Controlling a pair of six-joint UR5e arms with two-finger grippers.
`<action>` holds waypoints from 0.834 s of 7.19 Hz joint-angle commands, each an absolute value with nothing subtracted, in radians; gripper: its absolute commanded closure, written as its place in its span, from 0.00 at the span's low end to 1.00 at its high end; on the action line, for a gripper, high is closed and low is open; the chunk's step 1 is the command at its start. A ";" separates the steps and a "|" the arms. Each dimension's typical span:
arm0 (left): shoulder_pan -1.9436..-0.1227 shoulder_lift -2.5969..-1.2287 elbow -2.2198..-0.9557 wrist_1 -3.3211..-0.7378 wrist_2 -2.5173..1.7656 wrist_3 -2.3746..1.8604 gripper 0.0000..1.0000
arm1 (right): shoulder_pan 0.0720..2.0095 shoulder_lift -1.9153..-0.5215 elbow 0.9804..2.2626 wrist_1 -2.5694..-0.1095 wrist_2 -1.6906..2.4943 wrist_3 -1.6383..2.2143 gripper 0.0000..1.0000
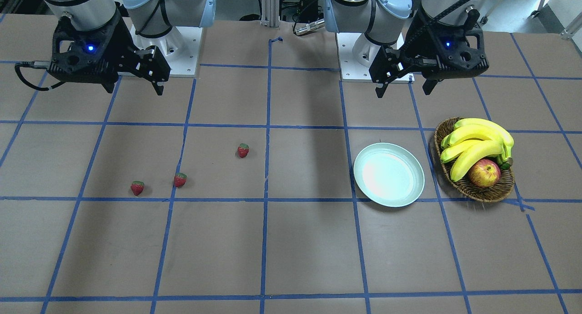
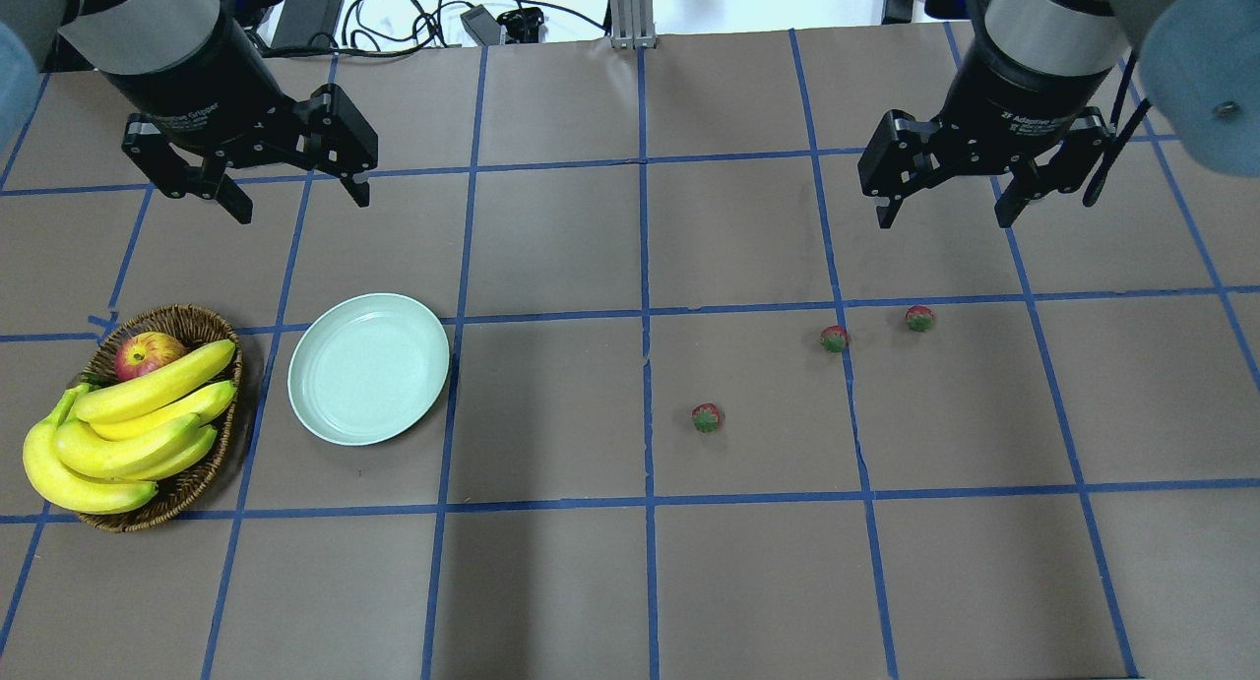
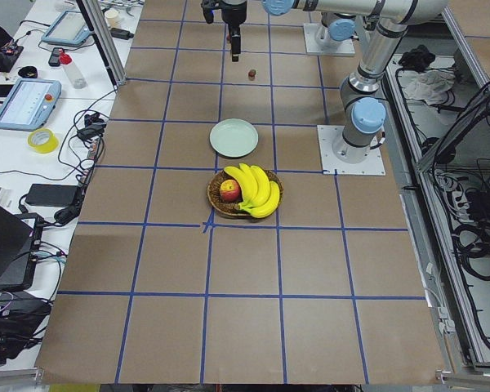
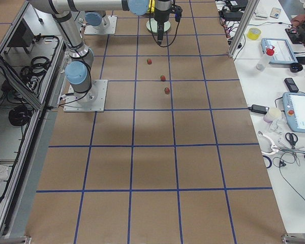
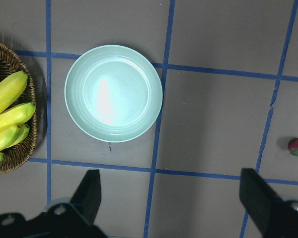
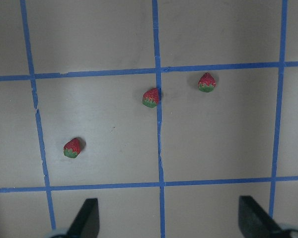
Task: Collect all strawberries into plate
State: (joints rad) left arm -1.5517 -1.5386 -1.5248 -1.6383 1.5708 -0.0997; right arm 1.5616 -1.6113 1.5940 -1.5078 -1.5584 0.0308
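— So, what lies where?
— Three berries sit on the desk (image 2: pixel 551 582), on the right arm's side. The first strawberry (image 2: pixel 706 417) lies alone, the second strawberry (image 2: pixel 834 339) is on a blue tape line, and the third strawberry (image 2: pixel 919 318) is near it.
— And the plate (image 2: pixel 369 368)?
— Well apart from them, just beside the banana basket (image 2: pixel 197 318).
— Pincers?
— The left pincer (image 2: pixel 300 203) and the right pincer (image 2: pixel 943 217) both hover above the desk, spread wide, pinching nothing.
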 commanded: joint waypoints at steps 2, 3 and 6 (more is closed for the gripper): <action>-1.552 -1.537 -1.525 -1.638 1.571 -0.100 0.00 | 1.563 -1.603 1.608 -1.514 -1.562 0.040 0.00; -1.552 -1.537 -1.525 -1.638 1.571 -0.100 0.00 | 1.563 -1.600 1.609 -1.513 -1.559 0.040 0.00; -1.548 -1.536 -1.525 -1.640 1.572 -0.098 0.00 | 1.565 -1.542 1.646 -1.586 -1.548 0.047 0.00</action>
State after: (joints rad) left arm -1.5513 -1.5366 -1.5248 -1.6386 1.5718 -0.0994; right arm 1.5642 -1.5686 1.6280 -1.5427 -1.5510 0.0428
